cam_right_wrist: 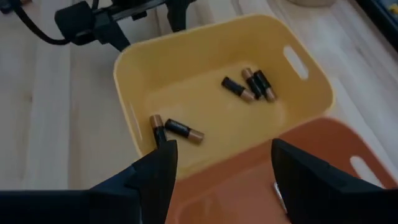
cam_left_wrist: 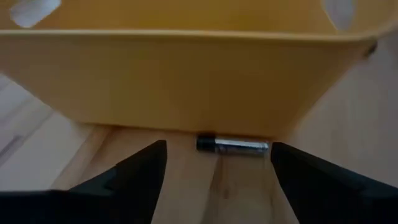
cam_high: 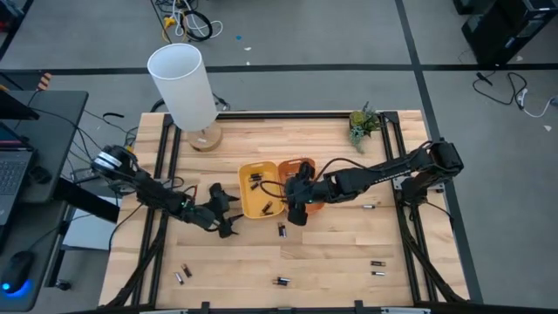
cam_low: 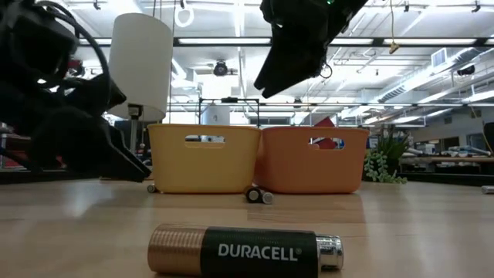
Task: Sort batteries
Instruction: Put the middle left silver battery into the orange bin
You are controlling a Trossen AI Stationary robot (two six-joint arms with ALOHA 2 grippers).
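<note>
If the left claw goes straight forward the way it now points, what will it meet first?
Probably the silvery battery on the table, lying between the open left claw tips; right behind it stands the yellow tray wall. Depth is hard to judge.

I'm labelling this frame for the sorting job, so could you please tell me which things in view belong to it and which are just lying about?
Part of the job:
- loose batteries
- yellow bin
- orange bin
- left gripper, open
- right gripper, open

Just lying about:
- white lamp
- small plant

Even, bright overhead light, no harsh shadows.
Ceiling strips (cam_low: 432,42) glare in low view; left wrist view soft.
</note>
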